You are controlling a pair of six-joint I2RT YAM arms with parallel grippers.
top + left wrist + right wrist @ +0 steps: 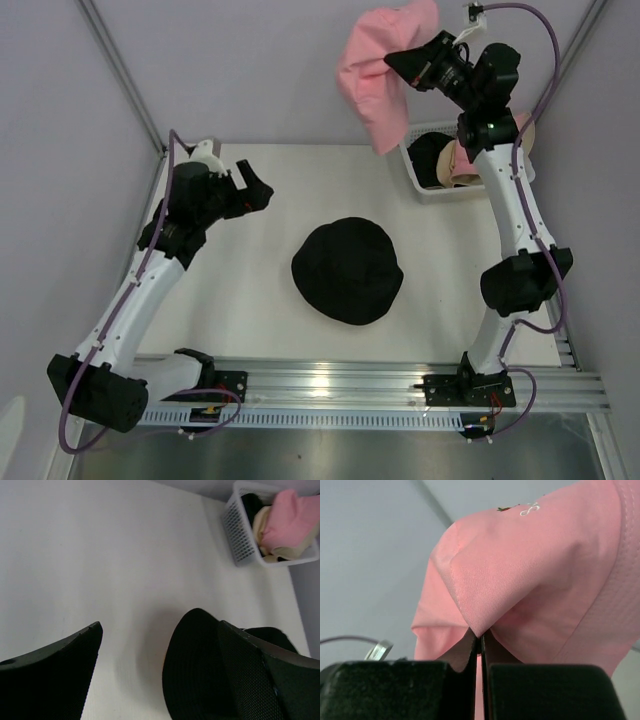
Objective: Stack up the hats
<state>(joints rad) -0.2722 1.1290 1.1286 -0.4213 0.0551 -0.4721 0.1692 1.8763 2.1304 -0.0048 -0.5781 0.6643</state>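
Note:
A black hat (348, 270) lies flat in the middle of the table, and its brim (200, 670) shows in the left wrist view. My right gripper (392, 62) is raised high at the back right, shut on a fold of the pink hat (375, 72), which hangs down from it above the table; its fabric (530, 575) fills the right wrist view. A white mesh basket (425, 187) at the back right holds another black hat (428, 152) and a beige-and-pink hat (462, 168). My left gripper (262, 193) is open and empty, left of the black hat.
The basket (240, 545) stands against the back wall at the right. Grey walls close in the table on three sides. A metal rail (330, 385) with the arm bases runs along the near edge.

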